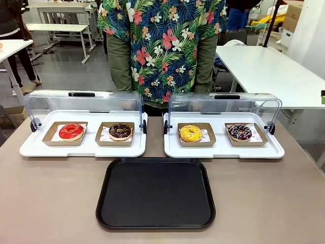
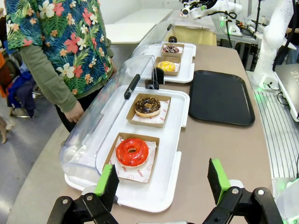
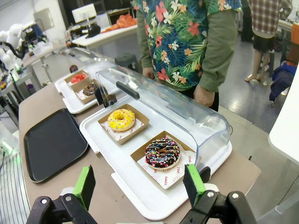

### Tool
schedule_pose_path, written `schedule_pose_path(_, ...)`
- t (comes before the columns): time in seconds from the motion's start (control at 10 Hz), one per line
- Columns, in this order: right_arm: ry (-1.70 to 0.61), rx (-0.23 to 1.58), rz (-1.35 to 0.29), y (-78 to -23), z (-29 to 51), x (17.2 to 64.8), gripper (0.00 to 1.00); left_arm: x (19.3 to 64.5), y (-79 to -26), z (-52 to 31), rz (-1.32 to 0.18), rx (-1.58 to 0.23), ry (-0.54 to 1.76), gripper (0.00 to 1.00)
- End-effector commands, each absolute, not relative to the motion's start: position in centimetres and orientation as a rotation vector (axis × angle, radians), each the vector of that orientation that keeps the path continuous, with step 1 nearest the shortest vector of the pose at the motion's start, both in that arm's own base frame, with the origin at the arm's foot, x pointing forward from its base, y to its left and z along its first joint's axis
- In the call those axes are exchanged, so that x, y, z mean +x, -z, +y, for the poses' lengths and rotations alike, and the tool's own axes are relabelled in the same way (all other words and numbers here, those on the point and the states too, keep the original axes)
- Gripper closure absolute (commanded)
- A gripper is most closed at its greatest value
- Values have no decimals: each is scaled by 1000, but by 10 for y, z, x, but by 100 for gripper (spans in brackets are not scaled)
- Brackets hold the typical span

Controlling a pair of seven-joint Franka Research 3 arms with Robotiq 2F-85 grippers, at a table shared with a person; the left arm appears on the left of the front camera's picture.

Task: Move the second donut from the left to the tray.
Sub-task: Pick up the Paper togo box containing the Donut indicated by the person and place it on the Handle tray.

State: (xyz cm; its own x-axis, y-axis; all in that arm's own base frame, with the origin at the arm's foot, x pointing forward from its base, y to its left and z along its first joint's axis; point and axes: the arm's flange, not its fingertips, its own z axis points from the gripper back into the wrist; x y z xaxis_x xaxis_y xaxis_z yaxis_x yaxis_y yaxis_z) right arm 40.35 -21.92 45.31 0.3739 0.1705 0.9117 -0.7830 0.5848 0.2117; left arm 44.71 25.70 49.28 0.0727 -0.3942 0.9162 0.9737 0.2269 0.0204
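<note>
Though untouched, donut beyond spread fingers

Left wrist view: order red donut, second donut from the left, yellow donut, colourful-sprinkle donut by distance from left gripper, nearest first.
From the left gripper:
1. red donut, nearest holder, near display tray.
2. second donut from the left, same tray, next holder.
3. yellow donut, far display tray.
4. colourful-sprinkle donut, same far tray, last holder.

Second donut from the left lies behind tray
</note>
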Motion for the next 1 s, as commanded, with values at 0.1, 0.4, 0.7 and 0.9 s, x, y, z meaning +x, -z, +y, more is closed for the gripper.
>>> schedule_pose_path(0.1,-679,725,-1013,-456,-218,404,0,442,-494,253,-973,-749,1177,0)
schedule_pose_path(0.4,-679,725,-1013,-456,-218,404,0,442,-494,253,-973,-749,1177,0)
schedule_pose_path(0.7,-679,725,-1013,-456,-218,404,0,442,-494,253,-973,-749,1177,0)
schedule_pose_path(0.9,-679,725,-1013,-456,-218,404,0,442,-494,253,-973,-749,1177,0)
